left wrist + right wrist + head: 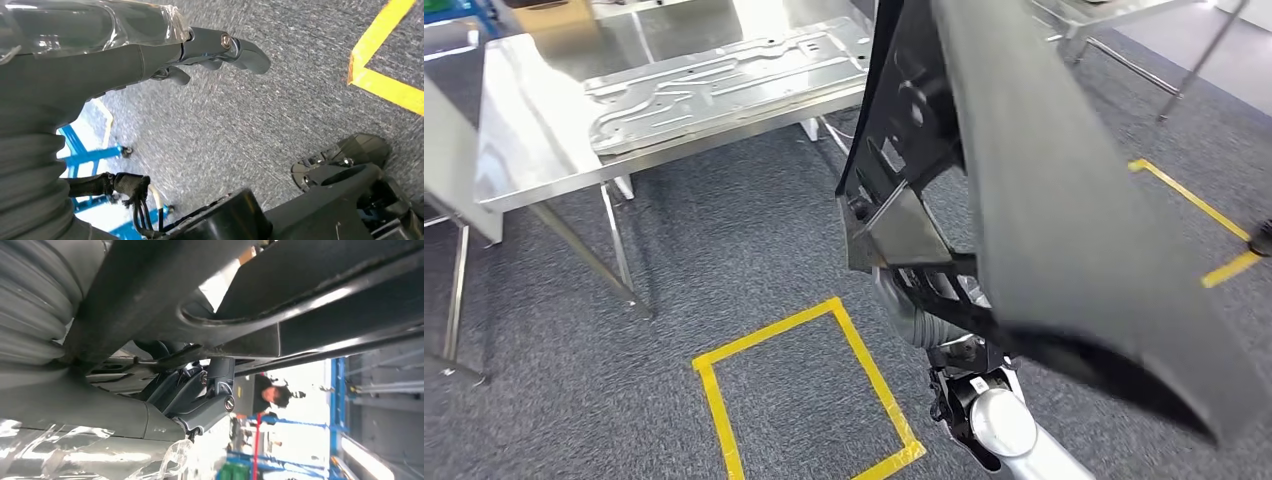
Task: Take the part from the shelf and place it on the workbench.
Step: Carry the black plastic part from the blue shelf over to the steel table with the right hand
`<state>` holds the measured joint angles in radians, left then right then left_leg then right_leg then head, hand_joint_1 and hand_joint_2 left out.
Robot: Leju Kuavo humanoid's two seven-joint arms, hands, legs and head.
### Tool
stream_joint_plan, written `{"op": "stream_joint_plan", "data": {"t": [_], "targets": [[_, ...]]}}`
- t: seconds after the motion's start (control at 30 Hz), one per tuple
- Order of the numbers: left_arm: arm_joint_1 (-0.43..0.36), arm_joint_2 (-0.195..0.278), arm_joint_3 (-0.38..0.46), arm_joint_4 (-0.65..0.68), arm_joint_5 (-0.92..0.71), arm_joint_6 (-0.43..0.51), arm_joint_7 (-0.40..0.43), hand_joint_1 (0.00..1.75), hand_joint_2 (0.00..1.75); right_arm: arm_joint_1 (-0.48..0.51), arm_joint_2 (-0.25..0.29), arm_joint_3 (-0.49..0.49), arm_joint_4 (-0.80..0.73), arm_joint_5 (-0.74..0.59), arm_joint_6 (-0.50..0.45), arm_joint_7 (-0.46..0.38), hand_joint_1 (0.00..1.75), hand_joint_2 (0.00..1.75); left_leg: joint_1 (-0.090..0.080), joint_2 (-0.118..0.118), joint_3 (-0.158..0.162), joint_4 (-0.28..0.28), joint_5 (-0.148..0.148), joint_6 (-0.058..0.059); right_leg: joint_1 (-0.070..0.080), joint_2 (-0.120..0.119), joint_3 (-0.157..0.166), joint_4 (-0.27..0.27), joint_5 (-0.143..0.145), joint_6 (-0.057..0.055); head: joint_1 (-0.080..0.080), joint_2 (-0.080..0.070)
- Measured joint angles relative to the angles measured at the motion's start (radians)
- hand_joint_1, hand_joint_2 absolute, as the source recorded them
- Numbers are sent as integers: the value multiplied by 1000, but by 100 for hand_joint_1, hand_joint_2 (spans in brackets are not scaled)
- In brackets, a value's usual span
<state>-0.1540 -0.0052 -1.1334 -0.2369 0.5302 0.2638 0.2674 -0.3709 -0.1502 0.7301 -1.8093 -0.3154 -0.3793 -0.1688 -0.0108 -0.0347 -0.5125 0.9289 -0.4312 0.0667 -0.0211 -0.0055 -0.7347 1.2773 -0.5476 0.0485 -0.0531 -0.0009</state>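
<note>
Fingers (210,390) of the right hand (200,400) are wrapped around an edge of the part (1064,180), a long black plastic piece that fills the right side of the head view. So the part is off the shelf and up in the air, held close in front of the robot.

Out from there, the left hand (220,50) hangs low over the grey carpet (754,240). Its fingers are curled in and hold nothing.

Further out stands the workbench (534,150), a shiny metal table well apart from the part, off to the left and ahead. A ribbed metal sheet (724,80) already lies on it. Yellow tape (864,370) marks a box on the floor between the robot and the bench.

My guess is the carrying step is on now (the picking up looks done). Next the robot likely needs to get nearer, then lower the part onto a bare bit of the bench, keeping it from bumping the metal sheet.
</note>
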Motion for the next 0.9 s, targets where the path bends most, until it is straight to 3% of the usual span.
{"op": "stream_joint_plan", "data": {"t": [0.03,0.07,0.13,0.2,0.27,0.33,0.4,0.47,0.5,0.53,0.57,0.63,0.67,0.77,0.83,0.9], "targets": [[0,-1,0,0,-1,0,-1,0,175,1,-1,0,0,0,-1,1,175,175,2,-16,4,0,-2,-1,-1,1,1,-19,27,1,0,0],[0,-2,0,0,-2,2,-2,0,175,1,-2,0,0,0,-1,2,175,175,4,-31,9,1,-6,-4,-3,7,22,-76,68,2,0,0],[-1,-3,-2,0,-7,7,-5,0,175,1,-3,0,0,1,-1,2,175,175,6,-58,14,9,-18,-14,-11,45,84,-223,138,6,0,0],[-3,-4,-5,0,-14,9,-6,0,175,1,-5,0,-2,2,-2,4,175,175,7,-79,8,16,-28,-25,-15,73,116,-294,152,2,0,0],[-4,-4,-7,0,-18,5,-6,0,175,1,-5,0,-2,2,-2,6,175,175,12,-95,3,15,-32,-34,-12,58,120,-298,144,-11,0,0],[-5,-4,-9,0,-16,-5,-6,0,175,0,-5,0,-3,2,-4,6,175,175,13,-66,-8,43,-50,-45,-12,36,124,-300,141,-25,-3,0],[-11,-3,-9,0,-10,-17,-7,0,175,2,-5,0,-3,2,-7,6,175,175,11,-9,-57,152,-104,-57,-11,12,128,-301,137,-34,-8,0],[-22,-1,-9,0,-2,-29,-8,0,175,8,-6,0,-2,1,-8,6,175,175,12,14,-123,288,-157,-65,-10,-15,130,-300,132,-37,-11,0],[-26,0,-9,0,1,-35,-9,0,175,11,-6,0,-2,1,-9,6,175,175,11,16,-138,319,-161,-65,-9,-27,132,-300,129,-37,-12,0],[-27,0,-9,0,2,-38,-10,0,175,13,-6,0,-2,0,-9,5,175,175,11,17,-134,309,-144,-64,-9,-36,135,-300,127,-36,-13,0],[-25,1,-9,0,2,-41,-10,0,175,14,-6,0,-2,0,-9,5,175,175,11,19,-111,258,-110,-60,-8,-43,139,-300,124,-35,-14,0],[-15,2,-10,0,3,-45,-11,0,175,14,-6,0,-3,-10,-9,-4,175,175,6,32,-45,110,-38,-45,-4,-52,146,-301,120,-31,-14,0],[-10,2,-11,0,4,-47,-14,0,175,15,-6,0,-3,-18,-8,-11,175,175,2,39,-21,55,-19,-37,-3,-56,147,-301,120,-28,-14,0],[-2,4,-12,0,12,-49,-29,0,175,20,-5,0,-3,-34,-6,-24,175,175,-6,44,-7,10,-24,-21,-2,-64,148,-306,119,-14,-15,0],[1,4,-13,0,14,-51,-35,0,175,23,-5,-1,-4,-35,-4,-28,175,175,-1,37,9,-7,-29,-12,-5,-49,147,-293,112,-3,-14,0],[4,4,-14,0,14,-54,-41,0,175,26,-6,-1,-5,-36,-2,-32,175,175,4,32,33,-19,-35,-1,-5,-16,105,-204,78,2,-12,0]]}}
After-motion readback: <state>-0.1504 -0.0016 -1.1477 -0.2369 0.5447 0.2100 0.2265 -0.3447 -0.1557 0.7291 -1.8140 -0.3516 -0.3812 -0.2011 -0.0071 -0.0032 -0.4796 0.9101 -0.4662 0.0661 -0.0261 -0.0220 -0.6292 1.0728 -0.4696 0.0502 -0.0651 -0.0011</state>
